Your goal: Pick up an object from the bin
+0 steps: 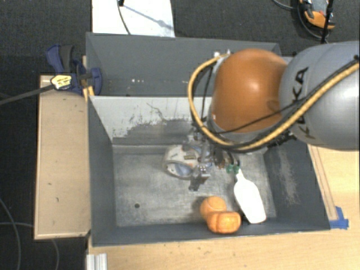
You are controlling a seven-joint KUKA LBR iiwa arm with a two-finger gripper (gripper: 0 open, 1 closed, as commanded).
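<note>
Though obscured, gripper (198, 174) seemingly inside bin (102, 167)

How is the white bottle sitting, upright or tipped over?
Tipped over: the white bottle lies flat on its side on the bin floor, near the front wall.

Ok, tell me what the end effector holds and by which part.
Cannot be told: the end effector is down beside a pale bluish thing at mid-bin, but no hold on it is visible.

Brand lettering on the arm

Dark letters run down the grey arm (337, 117), apparently "KUKA", partly crossed by a cable (315, 98).
</note>
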